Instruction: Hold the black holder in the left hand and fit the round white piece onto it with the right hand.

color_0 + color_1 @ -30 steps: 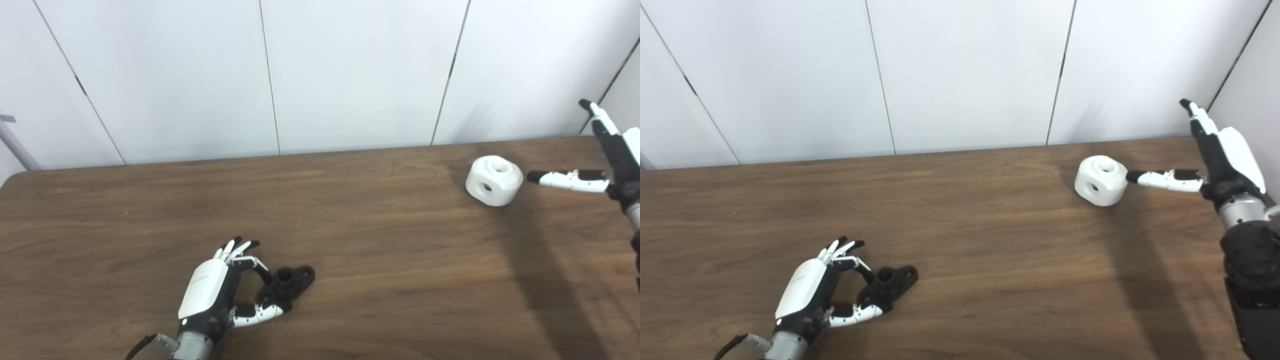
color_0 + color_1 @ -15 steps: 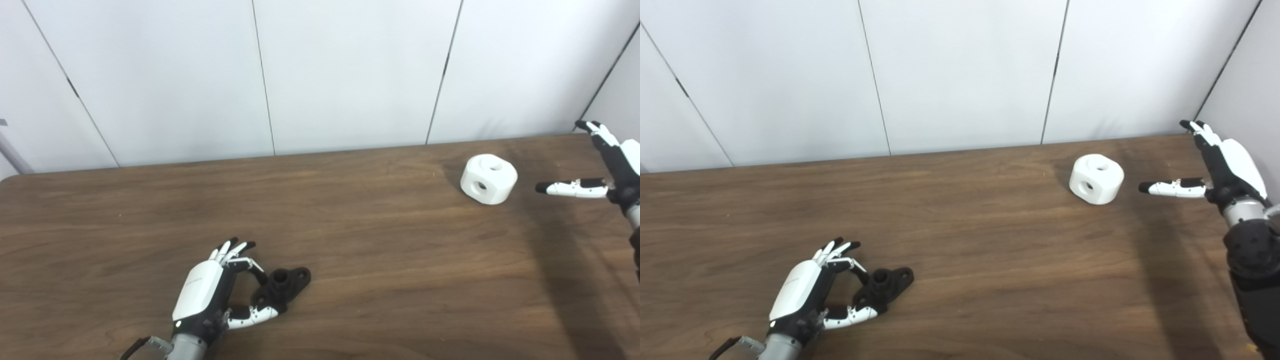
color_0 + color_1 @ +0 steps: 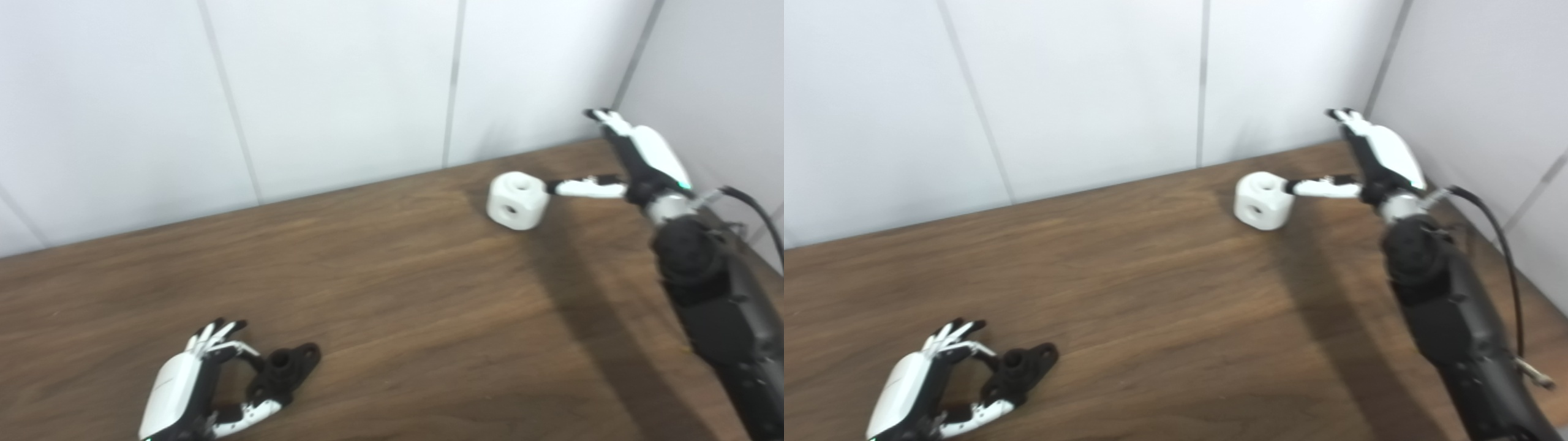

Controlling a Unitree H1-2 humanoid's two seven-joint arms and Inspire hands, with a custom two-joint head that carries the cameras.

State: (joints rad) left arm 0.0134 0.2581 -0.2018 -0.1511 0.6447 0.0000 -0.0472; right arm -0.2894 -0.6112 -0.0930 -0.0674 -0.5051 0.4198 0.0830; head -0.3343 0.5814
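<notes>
Brown table (image 3: 392, 318), round white piece (image 3: 516, 199), side holes

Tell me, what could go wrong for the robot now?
The right hand is open, with only its thumb tip at the side of the round white plastic piece, so it might push the piece along the brown wooden table instead of gripping it. The small black plastic holder lies on the table gripped only between the thumb and index finger of the left hand, so it could slip out when lifted.
</notes>
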